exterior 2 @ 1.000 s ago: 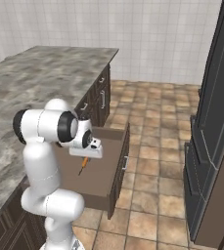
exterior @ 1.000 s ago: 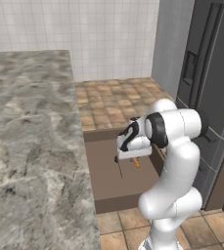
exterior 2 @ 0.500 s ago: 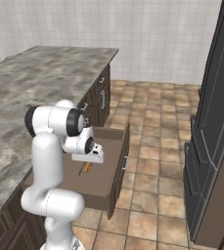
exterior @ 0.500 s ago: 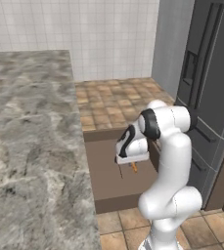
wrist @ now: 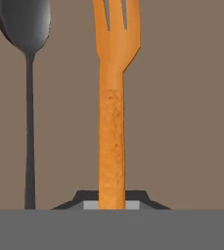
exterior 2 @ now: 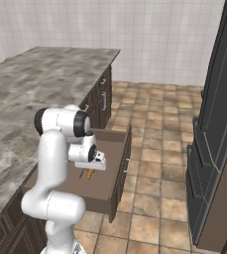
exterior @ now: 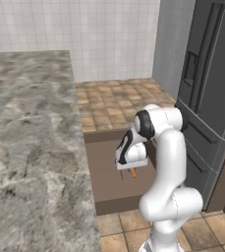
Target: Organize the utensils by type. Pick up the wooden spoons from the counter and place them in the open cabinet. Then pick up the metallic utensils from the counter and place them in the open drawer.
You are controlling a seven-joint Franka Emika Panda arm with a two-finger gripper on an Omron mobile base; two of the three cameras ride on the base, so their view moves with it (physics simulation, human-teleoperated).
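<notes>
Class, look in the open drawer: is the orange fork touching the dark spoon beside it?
Apart. The hand view shows the orange fork and dark spoon lying parallel, with a strip of bare drawer bottom between them.

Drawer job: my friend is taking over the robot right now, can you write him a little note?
End effector: shut on the orange fork, held low over the open drawer.
Dark spoon: already lying on the drawer bottom, beside the fork.
Counter: no utensils on the parts in view.
Done: dark spoon is in the drawer.
Left: let go of the fork in the drawer. The cabinet and the wooden spoons are out of view, so check them.
</notes>
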